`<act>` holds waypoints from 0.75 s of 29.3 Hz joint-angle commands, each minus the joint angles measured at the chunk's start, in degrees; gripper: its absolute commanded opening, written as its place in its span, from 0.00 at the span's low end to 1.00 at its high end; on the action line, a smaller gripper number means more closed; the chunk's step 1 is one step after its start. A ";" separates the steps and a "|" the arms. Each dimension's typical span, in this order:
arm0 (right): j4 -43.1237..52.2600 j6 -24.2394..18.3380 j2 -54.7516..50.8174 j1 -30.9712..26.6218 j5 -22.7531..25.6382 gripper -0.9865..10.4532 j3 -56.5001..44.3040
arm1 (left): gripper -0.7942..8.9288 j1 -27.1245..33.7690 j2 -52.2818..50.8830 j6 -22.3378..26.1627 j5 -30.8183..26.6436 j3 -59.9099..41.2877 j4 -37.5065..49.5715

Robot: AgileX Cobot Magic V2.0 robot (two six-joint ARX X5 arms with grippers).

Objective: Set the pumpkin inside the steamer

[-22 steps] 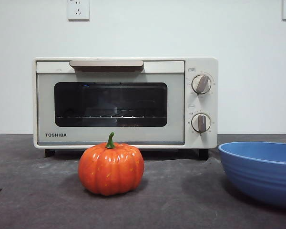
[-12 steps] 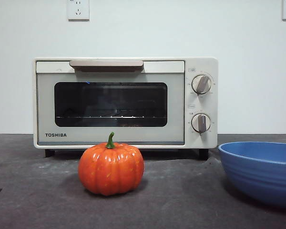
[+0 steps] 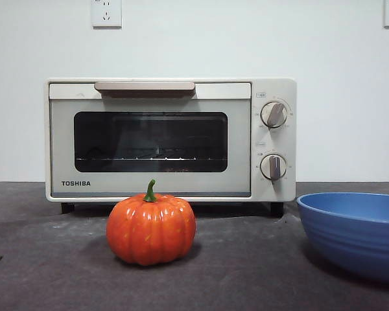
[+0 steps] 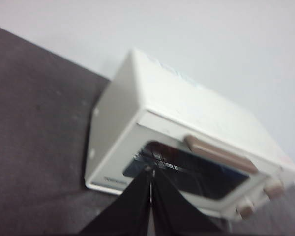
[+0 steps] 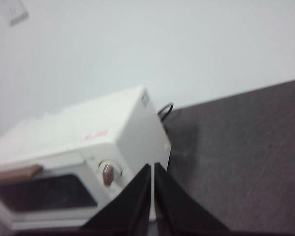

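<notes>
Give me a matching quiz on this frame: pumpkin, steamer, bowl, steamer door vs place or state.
Things:
1. pumpkin
2. steamer
3. bowl
4. steamer door

Places or states:
A. at the wall, behind everything else
B. shut, handle on top
C. at the table's right edge, partly out of frame
D. on the table before the door

Pairs: 1-D, 2-A, 3-C, 4-B

Staged lab/test bench, not a real kitchen. Bare white wall (image 3: 246,45) with two wall sockets (image 3: 106,13) up high, plain dark grey desk (image 3: 52,259). Only props on it: TOSHIBA steamer (image 3: 170,139), glossy pumpkin (image 3: 151,229), blue bowl (image 3: 353,233). No counters, cabinets or sink in any view.
</notes>
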 commanded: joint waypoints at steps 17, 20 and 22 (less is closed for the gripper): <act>-32.98 -21.92 26.82 5.68 -10.58 0.09 21.70 | 0.10 -5.05 21.90 23.34 13.40 17.57 -24.90; -33.59 -22.12 27.47 7.15 -10.34 0.09 21.70 | 0.10 -5.95 21.90 23.43 13.40 17.57 -24.87; -33.44 -22.12 27.58 7.61 -10.36 0.09 21.70 | 0.10 -6.14 21.86 23.43 13.40 17.57 -24.83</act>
